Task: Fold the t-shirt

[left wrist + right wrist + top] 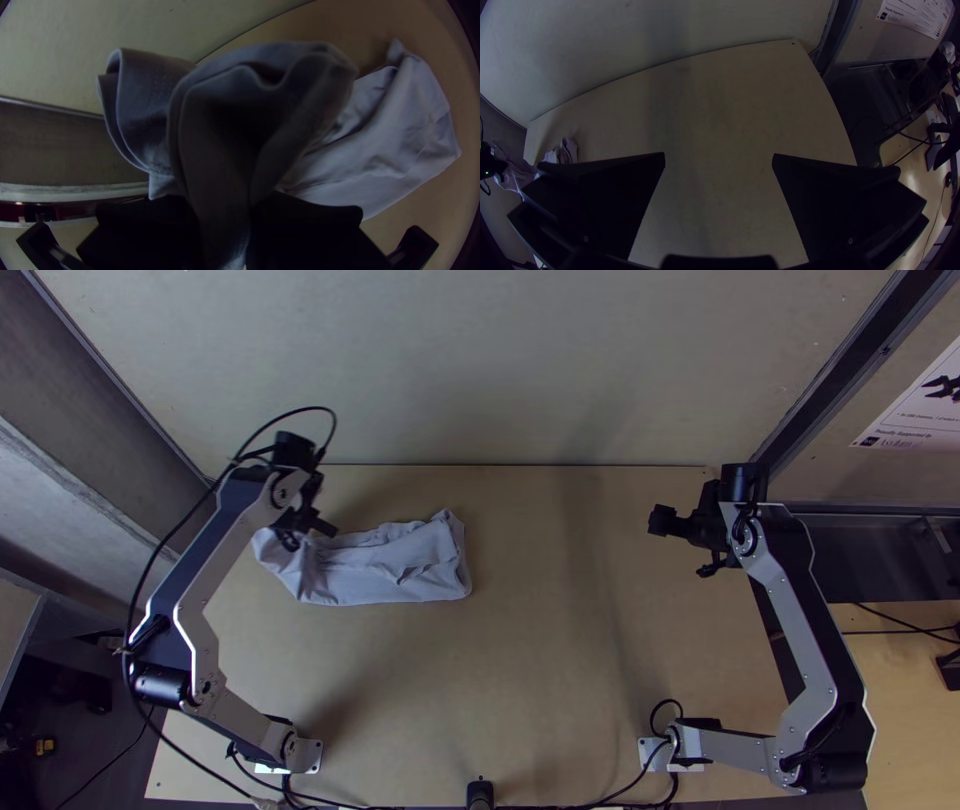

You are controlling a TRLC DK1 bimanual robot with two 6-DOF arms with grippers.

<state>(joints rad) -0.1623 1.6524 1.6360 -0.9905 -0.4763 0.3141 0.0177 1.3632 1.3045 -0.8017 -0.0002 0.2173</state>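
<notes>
Pale wall panel: The far side of the scene is closed off by a plain upright surface (pixel 480 360), met by the table along its far edge.

Table: A light wooden top (pixel 540 670) is crossed by soft shadows, with the T-shirt lying on its left part.

Right arm: The silver-grey and black arm (pixel 812 655) is seen bent over the table's right side, well apart from the cloth.

Left arm: The matching arm (pixel 202 645) is extended up the table's left side, its wrist placed above the cloth's left end.

T-shirt: The pale garment (pixel 410 570) is gathered into a long, narrow, wrinkled bundle. Its right part is laid on the table; its left end is raised in loose, curling folds between the left gripper's fingers. Which part of the shirt is held cannot be told.

White sheet: A printed notice (pixel 912 410) is displayed at the far right, on the surface beyond a dark upright frame.

Right gripper: Seen from above, the tool (pixel 680 546) is pointed inward over the table's right side. In the right wrist view, its two broad black fingers (pixel 812 185) are spread wide, with nothing held between them.

Left gripper: From above, the tool (pixel 308 534) is placed at the cloth's left end. In the left wrist view, fabric is pinched between its black fingers (pixel 305 225).

Black cable: A long line (pixel 158 550) is looped outside the left arm, from wrist to base.
</notes>
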